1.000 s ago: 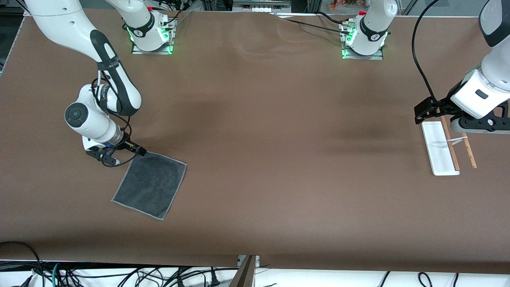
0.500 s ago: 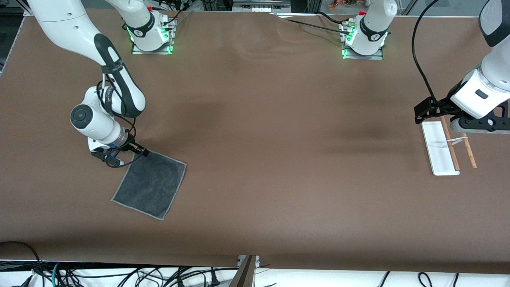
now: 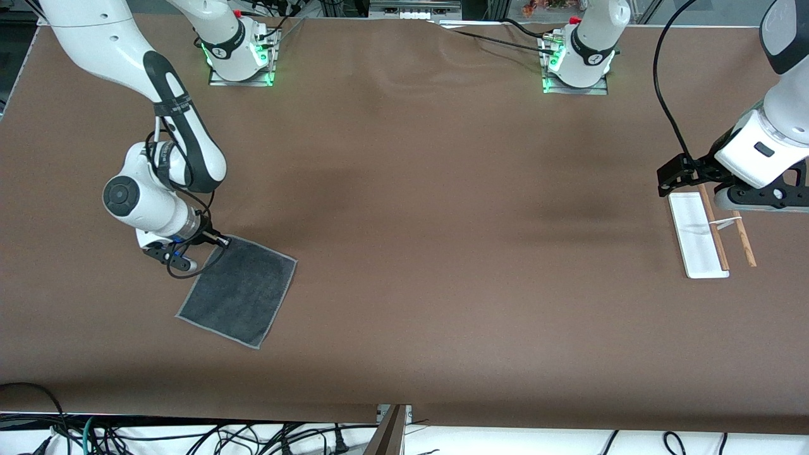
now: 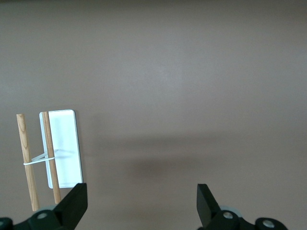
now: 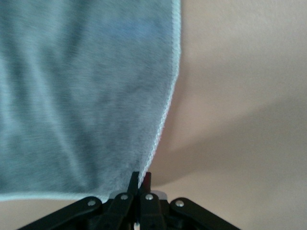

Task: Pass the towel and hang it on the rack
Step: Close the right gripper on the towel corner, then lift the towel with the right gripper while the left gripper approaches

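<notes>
Right end effector pinches towel corner; rest lies flat.

The right arm reaches down at the middle left of the front view, its right end effector low with fingers pinched together. At the right edge, the left end effector hovers, fingers spread wide, waiting.
</notes>
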Controlling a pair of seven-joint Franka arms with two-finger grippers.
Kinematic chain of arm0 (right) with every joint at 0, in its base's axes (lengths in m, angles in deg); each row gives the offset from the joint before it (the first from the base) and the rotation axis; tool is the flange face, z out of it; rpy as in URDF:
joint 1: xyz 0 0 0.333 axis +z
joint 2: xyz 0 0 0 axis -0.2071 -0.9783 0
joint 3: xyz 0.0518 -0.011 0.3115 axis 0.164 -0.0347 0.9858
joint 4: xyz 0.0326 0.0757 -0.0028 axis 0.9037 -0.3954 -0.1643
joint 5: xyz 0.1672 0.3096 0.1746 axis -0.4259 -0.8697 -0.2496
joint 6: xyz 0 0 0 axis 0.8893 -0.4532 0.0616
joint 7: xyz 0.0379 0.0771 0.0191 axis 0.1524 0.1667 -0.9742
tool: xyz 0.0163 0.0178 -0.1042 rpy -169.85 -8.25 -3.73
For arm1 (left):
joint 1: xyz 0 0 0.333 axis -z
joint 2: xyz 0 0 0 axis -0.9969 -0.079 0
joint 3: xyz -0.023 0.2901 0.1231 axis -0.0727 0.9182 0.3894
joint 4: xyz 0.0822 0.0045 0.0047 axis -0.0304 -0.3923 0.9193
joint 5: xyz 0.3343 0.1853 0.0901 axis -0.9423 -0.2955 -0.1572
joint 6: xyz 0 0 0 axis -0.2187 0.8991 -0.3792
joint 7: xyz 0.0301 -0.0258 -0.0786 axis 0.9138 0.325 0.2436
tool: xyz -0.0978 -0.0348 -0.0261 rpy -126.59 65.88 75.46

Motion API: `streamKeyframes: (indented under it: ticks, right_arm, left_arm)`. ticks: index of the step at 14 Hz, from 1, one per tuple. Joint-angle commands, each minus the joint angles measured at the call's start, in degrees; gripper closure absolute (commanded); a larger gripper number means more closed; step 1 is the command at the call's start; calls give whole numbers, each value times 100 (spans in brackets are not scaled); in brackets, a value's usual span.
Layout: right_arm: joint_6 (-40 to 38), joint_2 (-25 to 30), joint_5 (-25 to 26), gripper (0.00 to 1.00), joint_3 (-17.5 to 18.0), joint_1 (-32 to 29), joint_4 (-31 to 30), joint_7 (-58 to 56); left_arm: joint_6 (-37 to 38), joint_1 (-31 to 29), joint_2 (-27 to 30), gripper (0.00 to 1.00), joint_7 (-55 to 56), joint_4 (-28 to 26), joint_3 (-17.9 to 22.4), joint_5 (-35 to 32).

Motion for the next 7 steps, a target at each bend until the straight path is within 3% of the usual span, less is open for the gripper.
streamKeyframes:
  ticks: [1,7]
  right_arm:
    - [-1050,93,-103,100,114,-1,745,-30]
    - [-3072,102,-15,100,105,315,2423,5]
  left_arm:
    - [116,7,32,0,37,75,-30,-157]
    - [160,7,32,0,28,75,-30,-157]
